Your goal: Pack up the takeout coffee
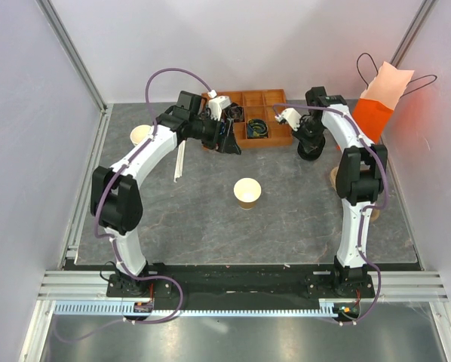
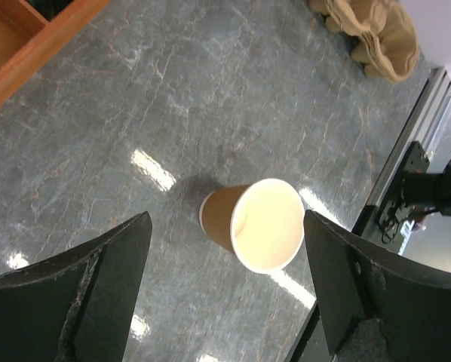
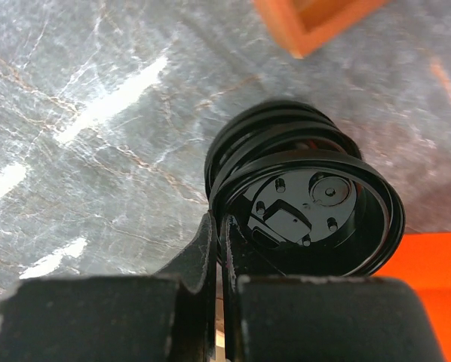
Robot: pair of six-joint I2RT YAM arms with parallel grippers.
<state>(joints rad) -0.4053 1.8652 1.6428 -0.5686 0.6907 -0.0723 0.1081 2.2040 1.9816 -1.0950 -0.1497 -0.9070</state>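
A tan paper cup [image 1: 247, 192] stands open, with no lid, in the middle of the table. It also shows in the left wrist view [image 2: 259, 225]. No lidded cup is in view. My left gripper [image 1: 227, 141] is open and empty, hovering by the wooden tray, with its jaws wide apart [image 2: 225, 302]. My right gripper [image 1: 309, 143] sits over a stack of black lids [image 1: 310, 153]. In the right wrist view it [image 3: 222, 226] is shut on the rim of the top black lid [image 3: 316, 207], which is tilted above the rest of the stack [image 3: 237, 154].
A wooden compartment tray [image 1: 274, 96] stands at the back. An orange and pink paper bag [image 1: 378, 102] stands at the back right. A tan cup stands at the left, beside a white stick [image 1: 179, 162]. Tan cardboard pieces [image 2: 376, 38] lie near the right arm.
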